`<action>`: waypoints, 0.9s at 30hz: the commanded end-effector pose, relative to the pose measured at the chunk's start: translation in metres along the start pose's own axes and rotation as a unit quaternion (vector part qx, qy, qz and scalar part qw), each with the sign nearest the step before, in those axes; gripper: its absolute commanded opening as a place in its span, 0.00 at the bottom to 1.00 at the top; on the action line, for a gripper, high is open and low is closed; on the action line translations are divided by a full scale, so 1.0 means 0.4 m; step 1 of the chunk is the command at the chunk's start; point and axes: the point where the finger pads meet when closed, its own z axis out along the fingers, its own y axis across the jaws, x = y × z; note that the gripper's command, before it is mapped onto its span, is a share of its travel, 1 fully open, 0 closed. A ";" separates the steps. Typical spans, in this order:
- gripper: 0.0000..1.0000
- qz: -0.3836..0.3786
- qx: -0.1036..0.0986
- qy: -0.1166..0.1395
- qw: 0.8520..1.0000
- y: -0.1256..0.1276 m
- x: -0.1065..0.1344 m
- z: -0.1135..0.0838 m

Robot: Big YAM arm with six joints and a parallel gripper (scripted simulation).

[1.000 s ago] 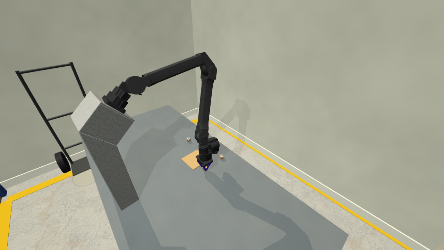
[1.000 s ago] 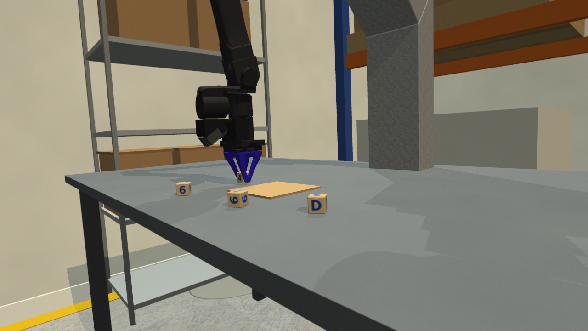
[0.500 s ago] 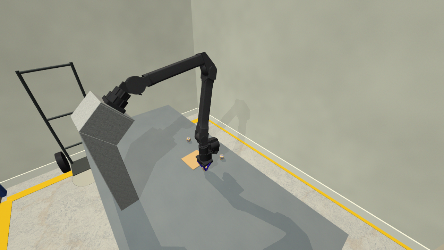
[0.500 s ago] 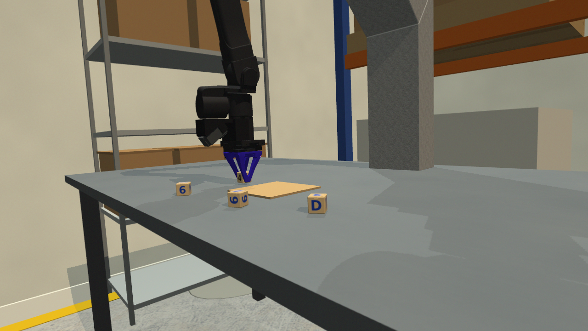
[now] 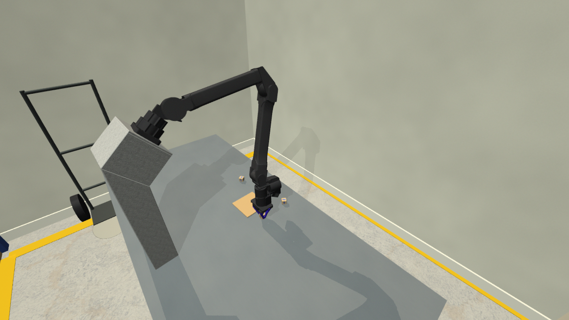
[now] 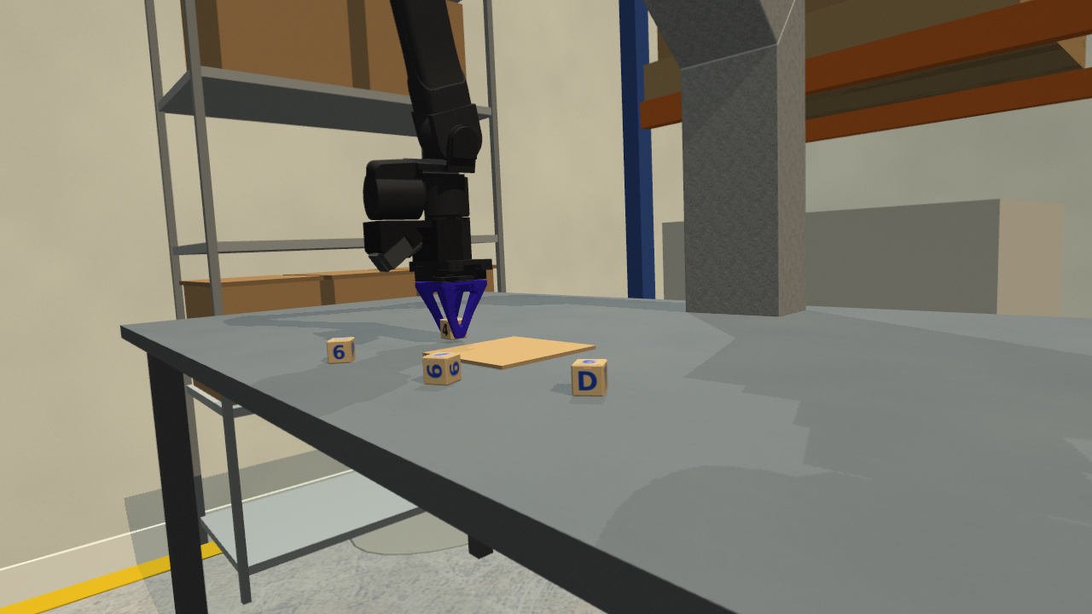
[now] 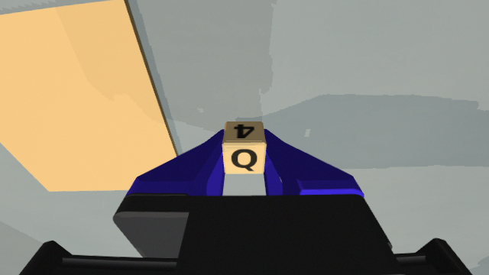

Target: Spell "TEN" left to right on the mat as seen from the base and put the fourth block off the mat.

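Note:
My gripper (image 5: 262,214) (image 6: 455,329) (image 7: 244,137) points straight down and is shut on a wooden block (image 6: 445,329) (image 7: 244,156). The block shows a black "Q" toward the wrist camera and a "4" on a side face. It stands on the grey table, just off the edge of the orange mat (image 5: 243,206) (image 6: 526,350) (image 7: 69,107). Three other blocks stand on the table off the mat: one showing "6" (image 6: 340,350), one showing "6" on two faces (image 6: 441,369) and one showing "D" (image 6: 589,378). Their top letters are too small to read.
The arm's grey pillar base (image 5: 135,186) (image 6: 740,190) stands on the table behind the mat. In the top view one small block (image 5: 241,178) lies beyond the mat and another block (image 5: 284,200) lies right of the gripper. A metal shelf (image 6: 320,99) stands past the table edge.

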 end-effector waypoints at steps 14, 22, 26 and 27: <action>0.22 -0.001 -0.006 0.006 1.000 0.029 0.027 0.004; 0.22 -0.001 -0.006 0.008 1.000 0.030 0.033 0.004; 0.22 0.000 -0.006 0.009 1.000 0.031 0.039 0.004; 0.22 0.000 -0.006 0.010 1.000 0.031 0.040 0.004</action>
